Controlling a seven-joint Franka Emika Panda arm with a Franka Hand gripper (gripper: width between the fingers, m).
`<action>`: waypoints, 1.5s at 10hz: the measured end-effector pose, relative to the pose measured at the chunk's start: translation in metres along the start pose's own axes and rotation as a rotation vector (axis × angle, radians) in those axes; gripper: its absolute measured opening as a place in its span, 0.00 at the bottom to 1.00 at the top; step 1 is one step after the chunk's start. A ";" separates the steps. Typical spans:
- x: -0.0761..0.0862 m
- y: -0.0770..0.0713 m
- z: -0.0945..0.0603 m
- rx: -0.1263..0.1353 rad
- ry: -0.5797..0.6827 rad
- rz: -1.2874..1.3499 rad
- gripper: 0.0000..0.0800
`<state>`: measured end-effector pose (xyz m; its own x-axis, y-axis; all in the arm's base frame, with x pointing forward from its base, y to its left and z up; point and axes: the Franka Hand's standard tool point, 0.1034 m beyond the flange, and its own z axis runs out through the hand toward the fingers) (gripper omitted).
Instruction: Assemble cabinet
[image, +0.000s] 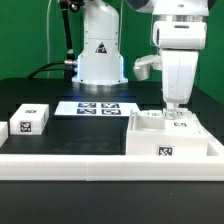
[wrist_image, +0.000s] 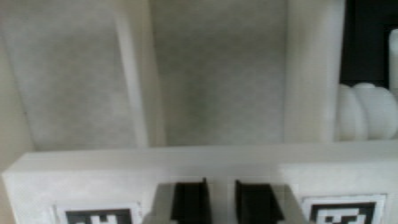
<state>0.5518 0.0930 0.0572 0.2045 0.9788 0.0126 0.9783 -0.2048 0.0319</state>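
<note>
I see the pincer (image: 175, 108) closed, fingertips nearly touching, atop the cabinet (image: 170, 148) at the tabletop's (image: 40, 90) front corner on the exterior view's right, probably pressing a part home.

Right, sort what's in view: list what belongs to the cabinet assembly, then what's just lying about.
On the job:
- cabinet
- hand, lowered over the cabinet

Lying about, untouched:
- small tagged white blocks, on the exterior view's left
- marker board
- long white border rail along the front
</note>
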 end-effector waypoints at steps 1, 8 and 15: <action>-0.001 0.005 0.000 -0.004 0.003 0.003 0.09; -0.004 0.018 0.000 -0.024 0.015 -0.014 0.09; -0.004 0.018 0.000 -0.024 0.014 -0.014 0.97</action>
<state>0.5688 0.0849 0.0576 0.1902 0.9814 0.0264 0.9799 -0.1914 0.0563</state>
